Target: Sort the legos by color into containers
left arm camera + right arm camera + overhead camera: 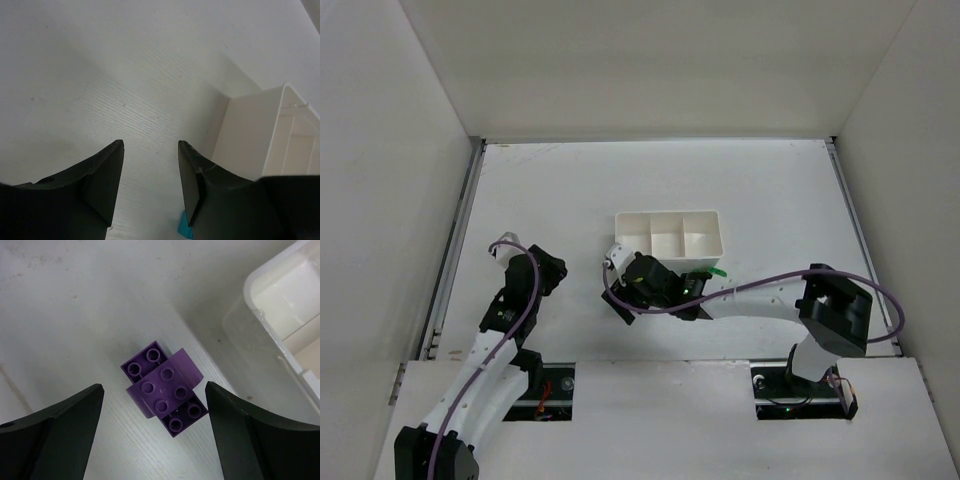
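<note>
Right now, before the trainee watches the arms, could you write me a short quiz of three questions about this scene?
1. True or false: the right jaws are shut on the purple lego stack.
2. How many compartments has the white tray?
3. What shows at the bottom edge of the left wrist view? A) cyan brick B) red brick C) yellow brick
Key: 1 false, they stand open, not touching it; 2 three; 3 A.
</note>
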Controlling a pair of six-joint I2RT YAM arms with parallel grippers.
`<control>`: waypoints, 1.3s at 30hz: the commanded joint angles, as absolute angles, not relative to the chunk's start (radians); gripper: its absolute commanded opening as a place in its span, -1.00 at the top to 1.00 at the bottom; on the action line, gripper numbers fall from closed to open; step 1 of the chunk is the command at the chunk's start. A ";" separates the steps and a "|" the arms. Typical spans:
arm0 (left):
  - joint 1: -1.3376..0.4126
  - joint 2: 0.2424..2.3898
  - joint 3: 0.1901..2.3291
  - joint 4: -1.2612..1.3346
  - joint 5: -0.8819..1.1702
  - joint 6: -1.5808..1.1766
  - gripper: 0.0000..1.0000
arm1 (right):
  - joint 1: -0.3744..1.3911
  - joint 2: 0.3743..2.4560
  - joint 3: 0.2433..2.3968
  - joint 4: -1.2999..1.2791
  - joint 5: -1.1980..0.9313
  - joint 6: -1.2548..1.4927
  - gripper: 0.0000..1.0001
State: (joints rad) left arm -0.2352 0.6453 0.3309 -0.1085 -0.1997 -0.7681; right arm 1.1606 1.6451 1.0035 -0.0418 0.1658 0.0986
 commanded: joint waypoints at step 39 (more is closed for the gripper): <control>-0.288 0.571 0.229 0.006 -0.193 -0.796 -0.07 | 1.246 1.732 1.031 -0.066 0.520 0.502 -0.04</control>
State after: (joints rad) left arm -0.2783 0.5907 0.2382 -0.0345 -0.1917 -0.7803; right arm 1.2335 1.7363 1.0088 -0.0803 0.4664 0.4873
